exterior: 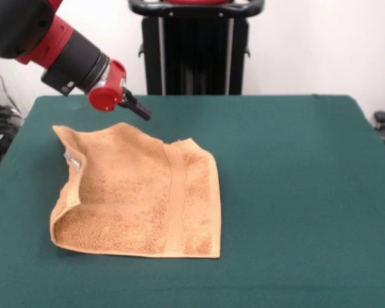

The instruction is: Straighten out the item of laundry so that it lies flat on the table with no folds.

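Hanging above the table's far left part, the gripper [141, 113] points its dark tips down and to the right; it is clenched, and it holds nothing. Towel [138, 196]: orange-tan terry cloth, lying just below the gripper and apart from it, left of the table's middle. Left side doubled over in a fold; a woven band runs near its right edge. Table [295, 192]: dark green cloth.

One towel [138, 192], one table [295, 192], one claw [141, 112]
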You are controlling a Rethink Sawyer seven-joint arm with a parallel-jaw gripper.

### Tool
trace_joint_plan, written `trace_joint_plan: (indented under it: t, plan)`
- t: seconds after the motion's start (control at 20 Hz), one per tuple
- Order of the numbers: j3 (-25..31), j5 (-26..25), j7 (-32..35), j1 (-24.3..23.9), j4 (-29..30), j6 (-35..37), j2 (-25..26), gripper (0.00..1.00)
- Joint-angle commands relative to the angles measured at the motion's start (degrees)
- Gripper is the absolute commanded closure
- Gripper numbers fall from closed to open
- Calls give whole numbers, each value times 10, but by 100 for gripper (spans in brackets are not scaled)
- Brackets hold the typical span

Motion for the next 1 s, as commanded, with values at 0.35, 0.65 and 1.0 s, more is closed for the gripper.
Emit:
trace_joint_plan:
  t: [0.35,0.65,1.0]
  plan:
    - [124,32,36,9,8,36,38,100]
    - [132,43,3,2,3,68,52,100]
    - [140,78,-51,-7,6,136,58,100]
